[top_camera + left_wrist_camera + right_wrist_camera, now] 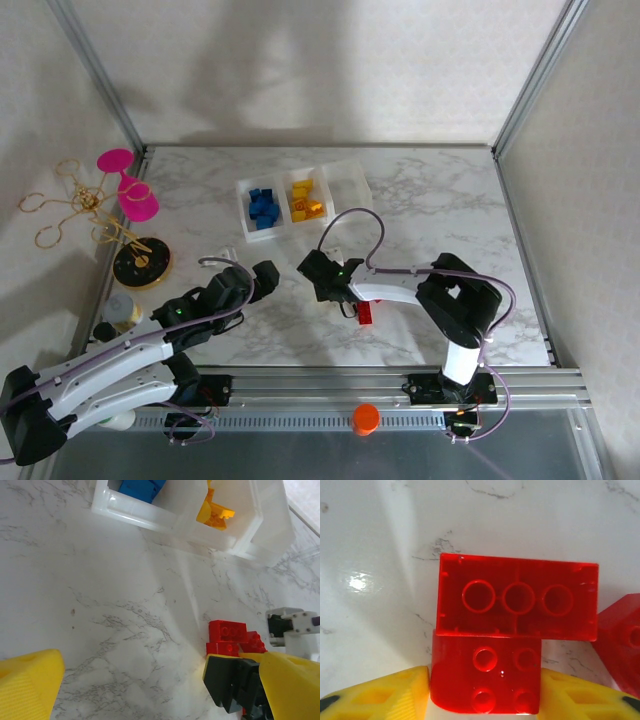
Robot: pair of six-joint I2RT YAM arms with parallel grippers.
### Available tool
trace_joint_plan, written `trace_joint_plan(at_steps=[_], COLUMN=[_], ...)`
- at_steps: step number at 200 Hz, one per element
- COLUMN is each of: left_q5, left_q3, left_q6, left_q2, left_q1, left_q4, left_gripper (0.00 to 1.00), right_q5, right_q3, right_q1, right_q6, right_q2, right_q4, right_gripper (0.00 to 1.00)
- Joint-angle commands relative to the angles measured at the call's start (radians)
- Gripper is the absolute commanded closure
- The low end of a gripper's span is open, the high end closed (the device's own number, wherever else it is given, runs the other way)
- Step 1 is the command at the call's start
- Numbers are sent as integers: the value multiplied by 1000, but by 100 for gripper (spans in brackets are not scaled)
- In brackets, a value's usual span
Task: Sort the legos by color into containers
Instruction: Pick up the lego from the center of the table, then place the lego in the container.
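A white marble-look table [430, 200] sits between pale walls. At upper centre the containers [345, 180] hold blue legos [262, 205] and yellow legos [306, 200]. The right wrist view alone shows the right gripper [485, 695] closing around a square red lego [485, 672], which touches a longer red lego [517, 597]. The left gripper [155, 680] is spread wide. A pink goblet [130, 185] and a black disc [140, 265] stand at left.

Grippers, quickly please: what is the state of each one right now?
Left gripper: open, holding nothing.
Right gripper: closing on the small red brick.
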Motion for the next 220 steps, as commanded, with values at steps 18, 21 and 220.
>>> trace_joint_plan(at_steps=[18, 21, 220], left_q5=[-41, -42, 129], left_q3=[-8, -8, 253], left_q6=[-28, -28, 141], left_q2=[-19, -19, 356], left_q1=[-6, -6, 63], left_q4=[-40, -40, 134], left_gripper=[0, 0, 0], right_q5=[4, 4, -59], right_q3=[30, 31, 421], right_q1=[8, 9, -451], right_q6=[-12, -14, -299], right_q2=[23, 21, 125], right_q4=[16, 15, 168], right_gripper=[57, 58, 59])
